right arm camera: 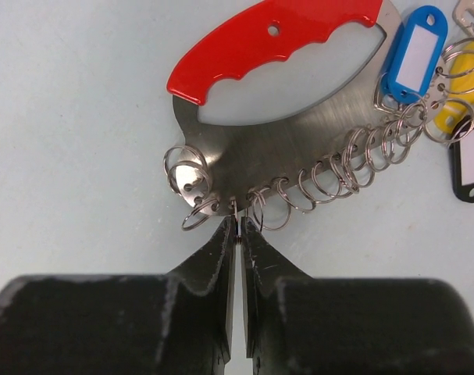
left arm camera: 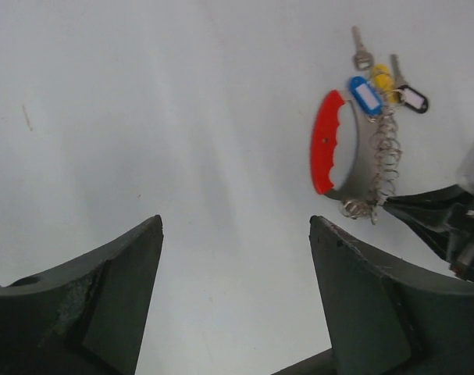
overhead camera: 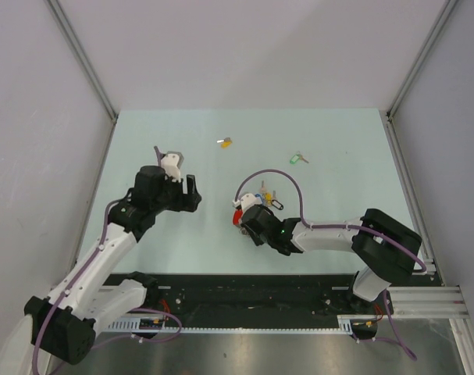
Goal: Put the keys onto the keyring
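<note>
right gripper [right arm camera: 237,234]: nipped narrow on 1 split ring [right arm camera: 233,208] at the keyring's [right arm camera: 299,137] 6 o'clock edge.
keyring: probably light, stiff, slippery steel.
left gripper [left arm camera: 237,234]: wide, empty.
keys: yellow key [overhead camera: 226,142] at 11, green key [overhead camera: 298,159] at 1 o'clock of keyring; tiny, best taken by heads.

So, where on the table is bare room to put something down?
Free: the far-left table corner, left of the yellow key; the near strip between the left arm and the right pincer. Crowded: the centre, where that pincer pinches the keyring; the green key lies beyond.

Red-handled keyring [right arm camera: 283,117] lies flat — green key [overhead camera: 298,159], yellow key [overhead camera: 226,142] well apart.
</note>
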Controlling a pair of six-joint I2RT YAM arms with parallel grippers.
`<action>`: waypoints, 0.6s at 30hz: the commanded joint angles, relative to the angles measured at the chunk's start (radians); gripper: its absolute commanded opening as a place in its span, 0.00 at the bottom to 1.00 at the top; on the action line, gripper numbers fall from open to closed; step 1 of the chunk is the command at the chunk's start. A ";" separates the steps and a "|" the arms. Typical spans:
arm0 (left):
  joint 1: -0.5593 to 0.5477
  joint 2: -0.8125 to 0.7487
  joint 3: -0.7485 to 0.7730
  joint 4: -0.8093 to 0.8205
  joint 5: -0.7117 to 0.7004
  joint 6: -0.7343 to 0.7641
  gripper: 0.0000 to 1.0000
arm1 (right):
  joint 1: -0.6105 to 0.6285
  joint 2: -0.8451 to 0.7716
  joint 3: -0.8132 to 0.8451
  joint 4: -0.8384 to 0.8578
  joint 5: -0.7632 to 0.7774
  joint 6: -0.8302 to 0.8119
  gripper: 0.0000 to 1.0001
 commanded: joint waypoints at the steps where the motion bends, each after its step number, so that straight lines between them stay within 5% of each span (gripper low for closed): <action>1: 0.009 -0.065 -0.021 0.103 0.160 0.087 0.83 | -0.001 -0.035 -0.001 0.035 0.040 -0.054 0.08; 18: 0.006 -0.168 -0.084 0.339 0.485 0.205 0.99 | -0.001 -0.369 -0.001 0.091 -0.052 -0.320 0.00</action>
